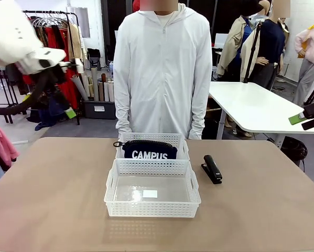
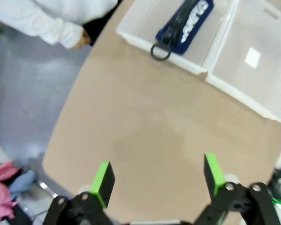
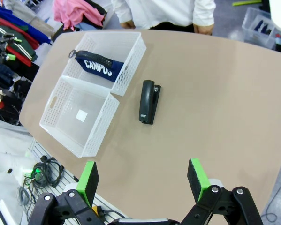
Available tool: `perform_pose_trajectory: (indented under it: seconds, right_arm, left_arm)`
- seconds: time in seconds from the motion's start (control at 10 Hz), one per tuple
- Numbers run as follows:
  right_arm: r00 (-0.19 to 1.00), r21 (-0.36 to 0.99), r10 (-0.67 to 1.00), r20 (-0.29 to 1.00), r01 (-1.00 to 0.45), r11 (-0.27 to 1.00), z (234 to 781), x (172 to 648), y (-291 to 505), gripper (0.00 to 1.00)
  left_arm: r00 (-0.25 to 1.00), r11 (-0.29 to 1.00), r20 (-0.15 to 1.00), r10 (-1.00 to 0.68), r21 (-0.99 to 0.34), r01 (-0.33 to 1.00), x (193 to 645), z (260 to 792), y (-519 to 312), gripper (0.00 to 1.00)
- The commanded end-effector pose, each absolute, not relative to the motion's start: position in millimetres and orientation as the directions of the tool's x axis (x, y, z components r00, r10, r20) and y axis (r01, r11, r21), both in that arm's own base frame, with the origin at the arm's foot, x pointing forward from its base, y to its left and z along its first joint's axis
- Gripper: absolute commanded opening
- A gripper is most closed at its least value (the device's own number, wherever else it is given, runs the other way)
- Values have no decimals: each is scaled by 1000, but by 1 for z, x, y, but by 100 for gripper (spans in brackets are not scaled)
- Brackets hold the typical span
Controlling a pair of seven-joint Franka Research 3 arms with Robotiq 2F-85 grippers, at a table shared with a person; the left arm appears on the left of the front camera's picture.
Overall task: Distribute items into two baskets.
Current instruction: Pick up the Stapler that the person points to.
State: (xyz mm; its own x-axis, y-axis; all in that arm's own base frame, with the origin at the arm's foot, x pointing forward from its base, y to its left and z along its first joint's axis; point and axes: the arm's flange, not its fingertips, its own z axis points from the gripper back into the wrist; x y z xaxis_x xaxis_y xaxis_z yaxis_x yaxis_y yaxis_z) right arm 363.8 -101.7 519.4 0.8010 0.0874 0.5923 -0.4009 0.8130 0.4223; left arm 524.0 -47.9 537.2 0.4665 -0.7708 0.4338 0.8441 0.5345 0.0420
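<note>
Halfway through the sort, the near basket (image 1: 151, 209) stands empty but for a white label (image 1: 150, 193), while the far basket (image 1: 179, 140), touching it directly behind, already holds the navy CAMPUS pouch (image 1: 149, 150), which lies parallel to the near basket's long side with its zip ring (image 1: 117, 143) toward the robot's left. The black stapler (image 1: 212, 168) lies on the table (image 1: 52, 199) just right of the near basket's far corner, its long axis parallel to that basket's short side; which end is its nose cannot be told. The left gripper (image 2: 156, 171) and right gripper (image 3: 142, 171) hang high, well apart from the near basket on either side, jaws spread wide and holding nothing.
</note>
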Motion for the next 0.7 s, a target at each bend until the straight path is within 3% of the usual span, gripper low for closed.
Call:
perform_pose_trajectory:
  seconds: [0.0, 0.2, 0.6]
  right_arm:
    - [797, 427, 85, 598, -407, 807, 520, 364, -101, 100]
    - [797, 427, 85, 598, -407, 807, 520, 364, -101, 100]
    - [797, 427, 85, 598, -407, 807, 520, 364, -101, 100]
  left_arm:
    - [445, 546, 577, -685, 1, 838, 498, 542, -27, 97]
    - [536, 605, 632, -559, -131, 785, 483, 546, 18, 97]
    - [656, 627, 604, -452, -308, 716, 462, 538, 67, 97]
